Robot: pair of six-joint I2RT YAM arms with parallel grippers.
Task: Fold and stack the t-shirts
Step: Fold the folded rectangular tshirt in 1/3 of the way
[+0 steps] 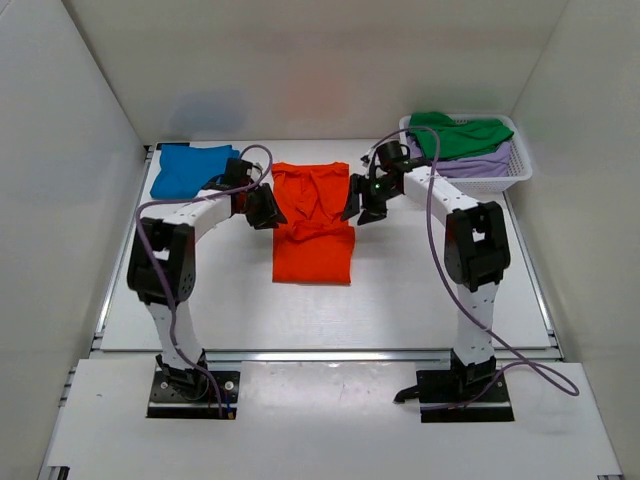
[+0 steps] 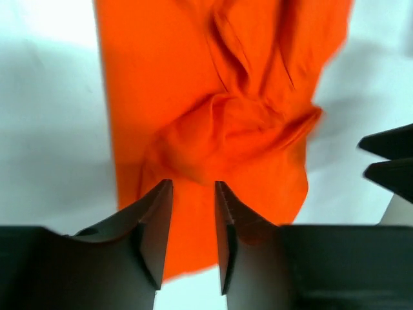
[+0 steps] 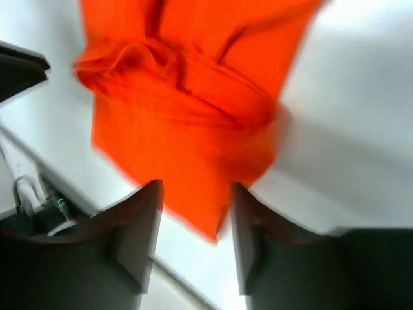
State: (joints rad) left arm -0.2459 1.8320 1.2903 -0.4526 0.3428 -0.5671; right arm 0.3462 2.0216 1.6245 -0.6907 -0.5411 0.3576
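The bright orange t-shirt (image 1: pixel 313 222) lies partly folded and rumpled on the white table between my two grippers. It fills the left wrist view (image 2: pixel 213 110) and the right wrist view (image 3: pixel 187 97). My left gripper (image 1: pixel 266 208) hovers at its left edge, jaws apart and empty (image 2: pixel 193 190). My right gripper (image 1: pixel 362 203) hovers at its right edge, jaws apart and empty (image 3: pixel 195 194). A folded blue t-shirt (image 1: pixel 193 168) lies at the back left. A green t-shirt (image 1: pixel 458 135) lies on a pale lavender one (image 1: pixel 478 163) in the basket.
A white lattice basket (image 1: pixel 520 160) stands at the back right. White walls enclose the table on three sides. The right gripper's fingers (image 2: pixel 390 158) show at the right edge of the left wrist view.
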